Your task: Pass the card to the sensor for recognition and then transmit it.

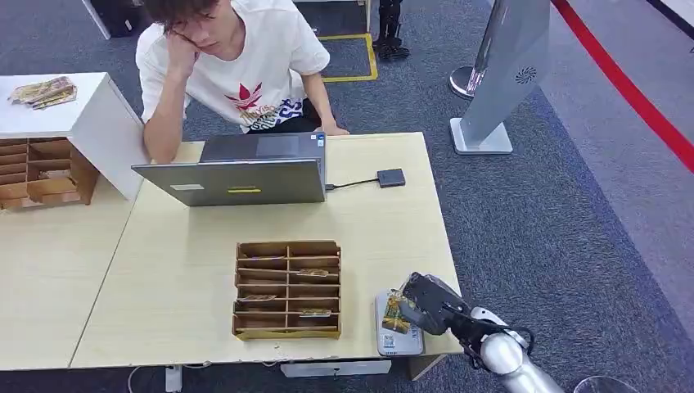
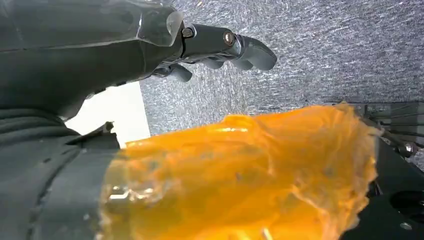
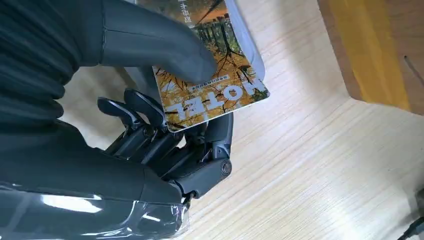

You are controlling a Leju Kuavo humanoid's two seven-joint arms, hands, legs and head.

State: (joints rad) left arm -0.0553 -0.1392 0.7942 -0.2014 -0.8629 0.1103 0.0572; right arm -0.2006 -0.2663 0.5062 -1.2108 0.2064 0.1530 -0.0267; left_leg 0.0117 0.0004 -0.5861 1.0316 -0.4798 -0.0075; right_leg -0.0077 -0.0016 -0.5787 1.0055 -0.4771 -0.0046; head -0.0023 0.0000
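Observation:
My right hand [image 1: 430,304] pinches a hotel card [image 1: 397,313] with an autumn-tree print between thumb and fingers, at the table's front right corner. The card hangs just over the flat grey sensor pad [image 1: 401,342]; whether it touches the pad I cannot tell. Close up, the thumb [image 3: 165,50] presses on the card [image 3: 215,85], darker fingers [image 3: 150,130] support it from beneath, and the pad's edge [image 3: 246,42] shows behind it. My left hand [image 2: 150,45] hangs over grey carpet, fingers loosely spread, holding nothing.
A wooden card organiser [image 1: 288,288] with several slots stands left of the pad. Behind it are a laptop [image 1: 245,176], a small black box [image 1: 391,178] on a cable, and a seated person [image 1: 229,65]. Something blurred and orange [image 2: 240,180] sits near the left wrist lens.

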